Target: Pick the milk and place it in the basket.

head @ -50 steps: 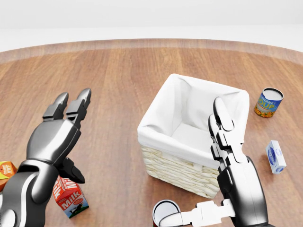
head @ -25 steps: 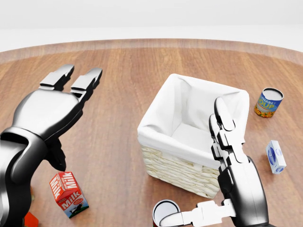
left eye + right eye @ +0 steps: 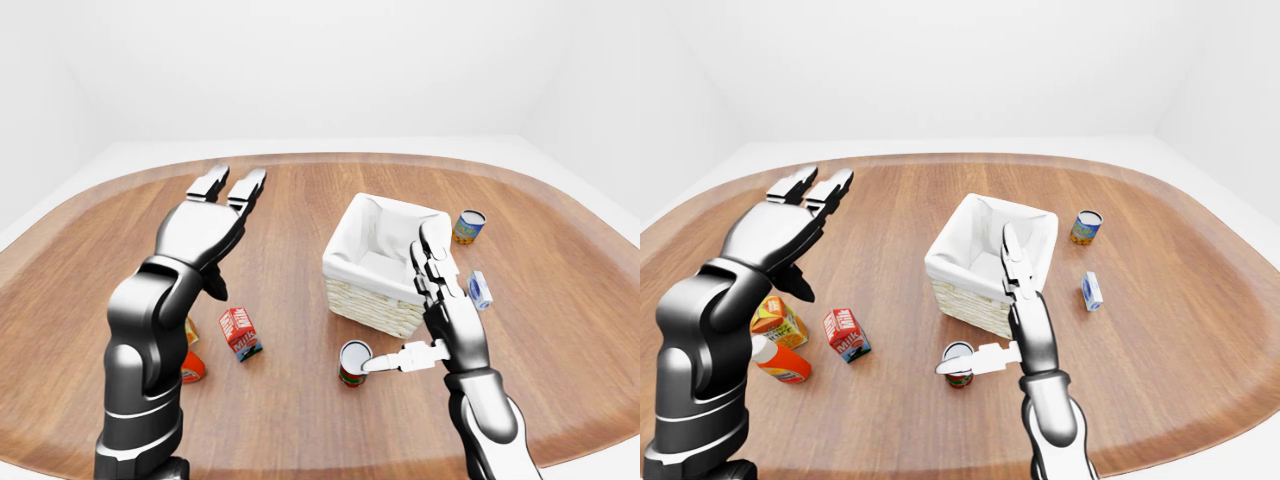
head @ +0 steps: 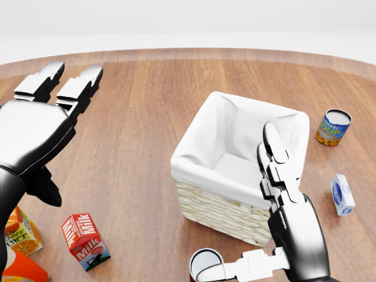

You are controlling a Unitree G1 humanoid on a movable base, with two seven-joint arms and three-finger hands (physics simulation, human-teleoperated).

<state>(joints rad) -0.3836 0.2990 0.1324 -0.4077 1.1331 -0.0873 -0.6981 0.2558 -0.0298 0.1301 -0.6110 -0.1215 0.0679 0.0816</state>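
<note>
One milk carton (image 4: 86,241) stands on the bench (image 4: 147,106) left of the single basket (image 4: 235,170) — two cans, one blue box, one orange carton and one red-orange bottle partly hidden. Both hands, left hand (image 4: 35,135) and right hand (image 4: 288,205), hover with fingers spread, empty.

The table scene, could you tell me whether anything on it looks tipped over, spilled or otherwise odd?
The milk carton stands upright, and an orange carton near the table's left edge does too. The basket is upright, nothing spilled.
</note>
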